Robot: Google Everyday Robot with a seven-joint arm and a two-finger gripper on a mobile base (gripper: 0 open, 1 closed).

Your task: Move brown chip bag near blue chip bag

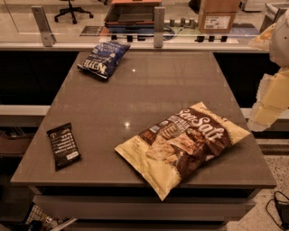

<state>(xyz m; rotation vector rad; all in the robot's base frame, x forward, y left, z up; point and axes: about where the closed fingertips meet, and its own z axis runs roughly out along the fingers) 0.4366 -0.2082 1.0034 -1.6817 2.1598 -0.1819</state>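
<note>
The brown chip bag (183, 144) is a large tan and dark brown bag with white "Sea Salt" script. It lies flat at the front right of the grey table (149, 85), its lower corner hanging over the front edge. The blue chip bag (103, 58) is small, dark blue with white lettering, and lies at the far left corner. My gripper (264, 113) is a pale yellow shape off the table's right edge, to the right of and above the brown bag, apart from it.
A small black bar wrapper (63, 145) lies at the front left of the table. A glass partition with metal posts (158, 25) runs behind the far edge. A cardboard box (216, 16) and an office chair (72, 11) stand beyond it.
</note>
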